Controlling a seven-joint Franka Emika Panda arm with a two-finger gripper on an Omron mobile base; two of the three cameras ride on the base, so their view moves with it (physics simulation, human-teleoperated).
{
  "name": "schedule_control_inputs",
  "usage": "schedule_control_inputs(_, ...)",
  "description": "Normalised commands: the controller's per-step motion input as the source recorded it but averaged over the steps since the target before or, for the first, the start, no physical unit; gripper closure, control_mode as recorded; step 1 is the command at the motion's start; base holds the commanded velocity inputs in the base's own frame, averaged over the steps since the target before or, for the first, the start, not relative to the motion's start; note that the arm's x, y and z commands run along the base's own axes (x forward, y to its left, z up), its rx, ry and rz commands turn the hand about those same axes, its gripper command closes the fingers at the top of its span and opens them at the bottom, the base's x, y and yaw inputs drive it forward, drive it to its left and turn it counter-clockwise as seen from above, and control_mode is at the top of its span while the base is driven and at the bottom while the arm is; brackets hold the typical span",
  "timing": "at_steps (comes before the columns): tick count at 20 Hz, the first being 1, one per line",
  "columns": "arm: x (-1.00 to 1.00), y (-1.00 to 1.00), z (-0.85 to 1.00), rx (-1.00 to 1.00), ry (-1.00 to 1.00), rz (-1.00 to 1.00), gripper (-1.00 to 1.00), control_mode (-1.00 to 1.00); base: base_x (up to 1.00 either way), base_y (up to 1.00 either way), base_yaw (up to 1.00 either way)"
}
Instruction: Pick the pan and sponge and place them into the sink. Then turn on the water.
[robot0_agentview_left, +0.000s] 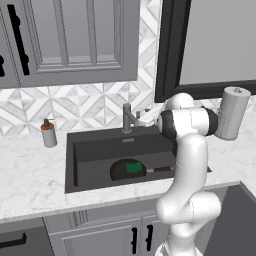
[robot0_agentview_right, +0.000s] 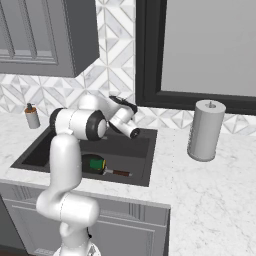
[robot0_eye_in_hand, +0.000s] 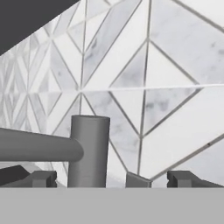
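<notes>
The black pan (robot0_agentview_left: 120, 171) lies in the matte black sink (robot0_agentview_left: 95, 150), its reddish-brown handle (robot0_agentview_left: 162, 170) pointing right. The green sponge (robot0_agentview_left: 133, 167) rests on the pan. From the right base view the pan (robot0_agentview_right: 89, 161), the sponge (robot0_agentview_right: 97, 164) and the sink (robot0_agentview_right: 137, 150) show past my arm. My gripper (robot0_agentview_left: 144, 118) is up at the back of the sink, right beside the grey faucet (robot0_agentview_left: 127, 118). In the hand view the gripper (robot0_eye_in_hand: 113, 179) is open, and the faucet's post (robot0_eye_in_hand: 89, 151) stands close ahead between the fingertips, left of centre. No water is in view.
A soap dispenser (robot0_agentview_left: 48, 133) stands on the counter left of the sink. A grey paper towel roll (robot0_agentview_left: 233, 113) stands to the right. The tiled wall (robot0_eye_in_hand: 166, 100) is close behind the faucet, and a dark window frame (robot0_agentview_right: 145, 60) rises above it.
</notes>
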Motion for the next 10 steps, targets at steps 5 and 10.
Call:
schedule_control_inputs(5,0.06,0.19,-0.01,0.0,0.0,0.0,-1.0,-1.0,0.0,0.0,0.0)
schedule_control_inputs(10,0.31,0.02,0.0,0.0,0.01,-0.02,-1.0,-1.0,0.0,0.0,0.0)
